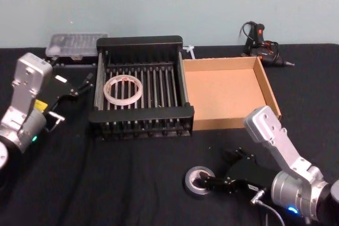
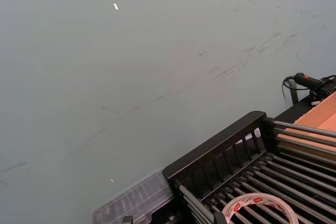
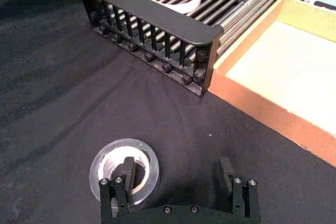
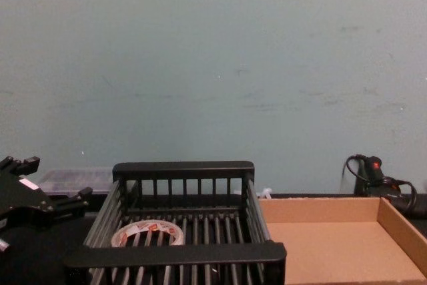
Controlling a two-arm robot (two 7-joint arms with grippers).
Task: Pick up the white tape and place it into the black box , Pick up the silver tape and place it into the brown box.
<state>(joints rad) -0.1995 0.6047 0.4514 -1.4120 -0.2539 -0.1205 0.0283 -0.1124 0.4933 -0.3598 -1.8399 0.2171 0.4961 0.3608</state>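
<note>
The right gripper point(image 3: 178, 174) hangs low over the black table point(image 1: 132, 183), its 2 fingers spread wide and closed on nothing, 1 finger point(image 3: 127, 174) dipping into the centre hole of the silver tape point(image 3: 124, 172) while the other stands clear of the roll to its side. The roll lies flat on the cloth near the front edge, well apart from the brown box point(image 1: 233, 95), which sits empty behind it. Just beside that tray stands the black box point(image 1: 142, 86), with the white tape point(image 1: 124, 89) lying flat on its slats, so half the job looks done. The left gripper point(image 1: 74, 86) is held up beside the crate's outer end, fingers parted and empty. A clear case point(image 1: 71, 43) and a glue gun point(image 1: 262, 43) rest along the table's far edge. The risk from here lies in the grasp: with 1 finger inside the hole and 1 outside, the jaws would pinch only the roll's wall, and an off-centre or shallow bite could tip the roll or let it slip during the lift. A low carry could also clip the tray's near wall and drop the roll short of it.
</note>
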